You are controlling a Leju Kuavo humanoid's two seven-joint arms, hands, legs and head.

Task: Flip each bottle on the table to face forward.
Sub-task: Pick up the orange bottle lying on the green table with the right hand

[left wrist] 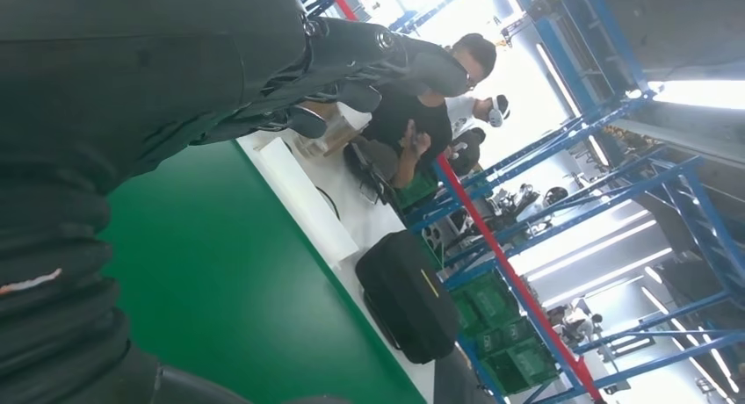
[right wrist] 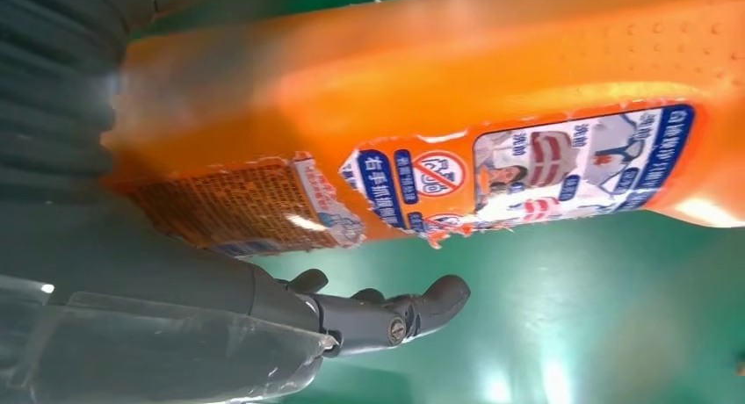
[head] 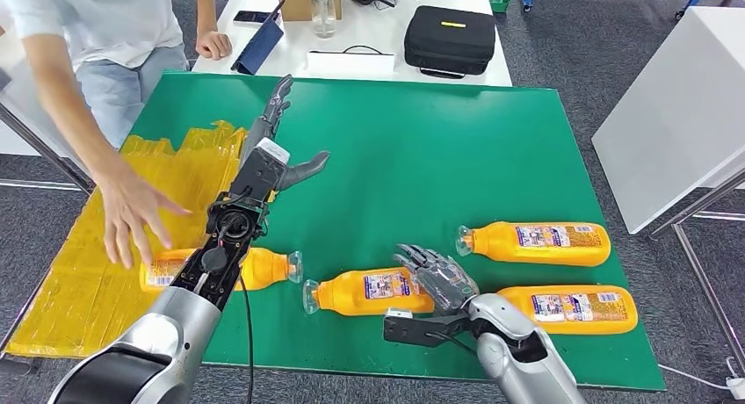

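Note:
Several orange bottles lie on their sides on the green mat (head: pixel 422 149). One bottle (head: pixel 264 268) lies at the left, partly behind my left arm. A middle bottle (head: pixel 365 292) has its label up. Two more lie at the right, a farther one (head: pixel 536 243) and a nearer one (head: pixel 571 307). My left hand (head: pixel 277 145) is raised above the mat with its fingers apart and nothing in it. My right hand (head: pixel 439 277) hovers over the base end of the middle bottle (right wrist: pixel 457 114), fingers spread. Its thumb (right wrist: pixel 386 314) stays clear of the bottle.
A person's hand (head: pixel 132 212) reaches over the yellow sheet (head: pixel 70 290) beside the left bottle. Behind the mat a white table holds a black case (head: pixel 450 39) and a clear bottle (head: pixel 322 9). Another white table (head: pixel 676 114) stands at the right.

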